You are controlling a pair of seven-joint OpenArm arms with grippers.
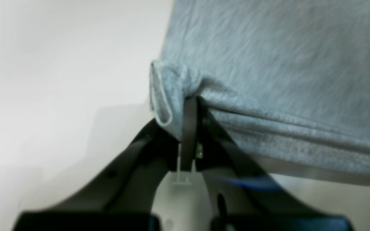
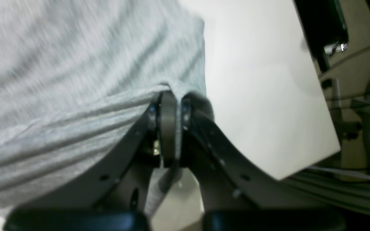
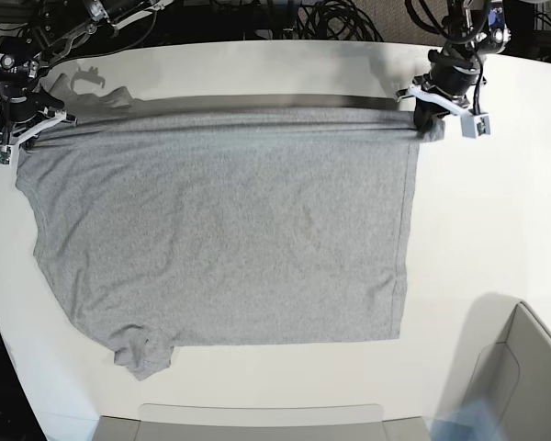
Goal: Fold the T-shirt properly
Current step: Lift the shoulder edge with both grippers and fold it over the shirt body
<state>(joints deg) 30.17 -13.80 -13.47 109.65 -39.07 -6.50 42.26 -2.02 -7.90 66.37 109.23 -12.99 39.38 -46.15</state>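
L gripper [image 1: 189, 128] clamped on T-shirt [image 3: 230, 230] hem corner; R gripper [image 2: 169, 128] on shoulder end, far edge

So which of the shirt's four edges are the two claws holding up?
The T-shirt's far edge: left gripper and right gripper pinch its two ends; the others lie flat.

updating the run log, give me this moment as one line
left gripper: shut on shirt corner | right gripper: shut on other corner | far edge taut, lifted | shirt mostly flat on table
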